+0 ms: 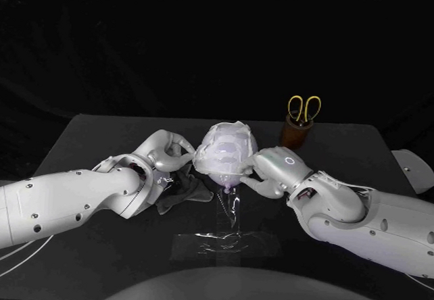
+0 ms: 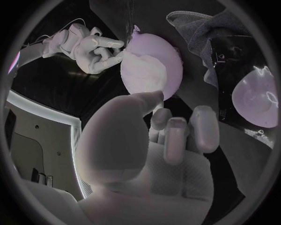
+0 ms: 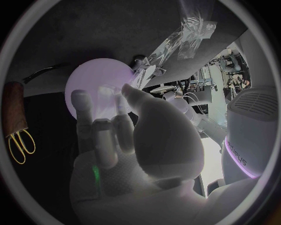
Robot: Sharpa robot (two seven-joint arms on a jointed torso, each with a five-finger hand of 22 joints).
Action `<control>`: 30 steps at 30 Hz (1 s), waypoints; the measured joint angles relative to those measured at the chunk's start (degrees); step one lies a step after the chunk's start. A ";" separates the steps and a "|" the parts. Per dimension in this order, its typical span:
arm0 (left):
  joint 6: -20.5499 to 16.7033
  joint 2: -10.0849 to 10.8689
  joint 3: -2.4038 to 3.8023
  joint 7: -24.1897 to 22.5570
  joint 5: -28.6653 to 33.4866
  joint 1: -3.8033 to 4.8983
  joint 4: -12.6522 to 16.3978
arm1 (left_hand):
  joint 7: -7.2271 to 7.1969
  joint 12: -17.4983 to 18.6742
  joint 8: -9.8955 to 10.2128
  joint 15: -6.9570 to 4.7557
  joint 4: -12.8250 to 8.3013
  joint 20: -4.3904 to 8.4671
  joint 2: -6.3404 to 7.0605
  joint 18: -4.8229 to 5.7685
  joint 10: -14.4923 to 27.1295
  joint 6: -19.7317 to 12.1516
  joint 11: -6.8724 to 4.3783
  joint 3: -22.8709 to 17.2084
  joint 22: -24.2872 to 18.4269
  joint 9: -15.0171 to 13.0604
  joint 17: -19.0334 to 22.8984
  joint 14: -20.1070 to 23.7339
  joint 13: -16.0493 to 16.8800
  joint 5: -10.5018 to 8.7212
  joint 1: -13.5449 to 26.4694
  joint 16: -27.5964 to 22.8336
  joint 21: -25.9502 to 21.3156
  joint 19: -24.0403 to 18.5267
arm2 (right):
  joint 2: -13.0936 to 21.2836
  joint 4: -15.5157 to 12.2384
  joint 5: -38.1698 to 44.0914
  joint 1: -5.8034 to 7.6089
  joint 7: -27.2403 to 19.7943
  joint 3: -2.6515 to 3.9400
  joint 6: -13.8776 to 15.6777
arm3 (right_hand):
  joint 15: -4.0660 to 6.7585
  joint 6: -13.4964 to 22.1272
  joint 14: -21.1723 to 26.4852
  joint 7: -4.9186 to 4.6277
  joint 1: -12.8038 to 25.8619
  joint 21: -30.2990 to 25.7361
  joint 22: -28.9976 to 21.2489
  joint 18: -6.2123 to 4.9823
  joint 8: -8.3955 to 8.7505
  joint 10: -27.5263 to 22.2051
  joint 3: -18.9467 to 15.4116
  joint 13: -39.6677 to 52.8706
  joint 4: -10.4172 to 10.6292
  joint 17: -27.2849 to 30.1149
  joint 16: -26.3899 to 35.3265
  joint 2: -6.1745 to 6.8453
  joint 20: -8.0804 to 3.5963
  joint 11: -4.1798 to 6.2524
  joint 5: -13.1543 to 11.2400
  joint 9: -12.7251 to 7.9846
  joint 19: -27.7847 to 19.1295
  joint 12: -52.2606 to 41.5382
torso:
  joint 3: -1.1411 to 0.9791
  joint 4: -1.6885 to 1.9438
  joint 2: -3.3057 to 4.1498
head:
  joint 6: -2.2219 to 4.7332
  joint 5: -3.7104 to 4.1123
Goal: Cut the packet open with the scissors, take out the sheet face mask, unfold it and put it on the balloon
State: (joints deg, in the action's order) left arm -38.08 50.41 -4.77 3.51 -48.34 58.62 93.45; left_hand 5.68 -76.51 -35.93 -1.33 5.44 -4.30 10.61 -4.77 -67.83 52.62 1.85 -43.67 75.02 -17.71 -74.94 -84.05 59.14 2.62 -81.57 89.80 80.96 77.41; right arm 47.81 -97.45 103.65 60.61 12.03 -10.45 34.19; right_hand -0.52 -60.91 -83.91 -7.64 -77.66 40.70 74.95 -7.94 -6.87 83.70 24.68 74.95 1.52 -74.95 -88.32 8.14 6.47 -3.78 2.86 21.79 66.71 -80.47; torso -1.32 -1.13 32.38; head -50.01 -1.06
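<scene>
Head view showed me the balloon upright on its clear plastic stand at the middle of the table, with the white sheet mask draped over its top and front, wrinkled. The left hand sat against one side of the balloon and the right hand against the other, the left pinching the mask's edge, the right with fingers apart. The dark packet lay on the table under the left wrist, and the scissors stood in a brown holder behind the right hand. Left wrist view gave me the left hand pinching the mask's edge between thumb and finger, while the right hand touched the mask with its fingertips. Right wrist view had the right hand splayed, fingers lying on the balloon, gripping nothing I could see, with the scissors well apart.
</scene>
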 measured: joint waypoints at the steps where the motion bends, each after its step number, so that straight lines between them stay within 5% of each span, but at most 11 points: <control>1: 0.13 0.02 0.00 0.23 0.78 0.00 -0.07 | 0.00 0.00 0.00 0.00 -0.15 0.00 0.14 0.00 0.00 0.00 0.00 -0.16 0.00 0.00 0.00 0.00 0.03 0.00 0.36 0.00 0.00 0.00 | -0.01 0.01 0.00 0.00 0.00 0.00 0.00 | 0.00 0.00 0.00 0.00 0.00 0.00 0.00 0.00 0.00 0.00 0.00 0.00 0.00 0.00 0.01 0.00 0.00 0.00 0.00 0.00 0.00 0.00 | -0.01 -0.01 0.00 | 0.00 -0.01; 20: 1.55 0.25 -0.01 4.22 17.00 0.02 -1.45 | -0.01 0.01 -0.32 -0.20 -0.92 0.22 0.13 0.00 0.00 -0.01 -0.01 -1.27 -0.11 0.00 0.00 0.21 0.09 -0.02 1.56 -0.01 0.21 0.21 | -0.01 0.08 0.01 0.00 0.00 0.00 -0.03 | 0.00 0.12 0.00 -0.11 0.00 0.00 -0.05 0.02 -0.02 0.00 0.00 -0.05 0.00 0.03 0.13 0.00 0.00 0.00 0.00 -0.04 0.00 0.01 | -0.07 -0.05 -0.01 | 0.32 -0.13; 27: 1.59 0.22 -0.02 4.96 21.52 0.03 -1.71 | -0.01 0.25 -0.35 -0.20 -0.93 0.21 0.03 0.00 -0.14 -0.02 -0.45 -1.26 -0.09 0.00 0.00 0.21 -1.34 -0.07 2.82 -0.01 0.20 0.21 | -0.01 0.09 0.01 0.00 0.00 0.01 -0.03 | 0.00 0.12 0.00 -0.11 0.00 0.00 -0.03 0.04 -0.01 0.00 0.00 -0.02 0.00 0.00 -0.01 0.00 0.00 0.00 0.00 -0.03 0.00 0.01 | -0.04 -0.04 -0.01 | 0.46 -0.19; 30: 1.64 0.21 -0.02 5.14 22.75 0.04 -1.79 | 0.00 2.05 -0.65 -0.20 -0.94 0.21 -0.12 0.01 1.96 -0.64 -0.67 -1.26 -0.09 0.00 0.00 0.23 -4.34 -0.11 3.55 -0.02 0.20 0.20 | -0.02 0.09 0.02 0.00 0.00 0.01 -0.03 | 0.00 0.11 0.00 -0.11 0.00 0.00 -0.03 0.04 -0.01 0.00 0.00 -0.01 0.00 0.00 -0.02 0.00 0.00 0.00 0.00 -0.02 0.00 0.07 | -0.04 -0.05 0.00 | 0.53 -0.21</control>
State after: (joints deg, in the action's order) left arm -36.45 50.62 -4.79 8.65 -25.59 58.66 91.67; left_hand 5.68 -74.46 -36.58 -1.54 4.50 -4.09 10.49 -4.76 -65.88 51.98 1.18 -44.93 74.93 -17.72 -74.94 -83.82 54.80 2.51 -78.01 89.78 81.16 77.61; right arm 47.80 -97.37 103.67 60.61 12.03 -10.45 34.16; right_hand -0.53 -60.80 -83.90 -7.75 -77.66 40.70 74.92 -7.90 -6.88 83.70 24.68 74.94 1.51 -74.95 -88.34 8.14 6.47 -3.78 2.86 21.77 66.70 -80.40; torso -1.36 -1.18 32.38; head -49.48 -1.27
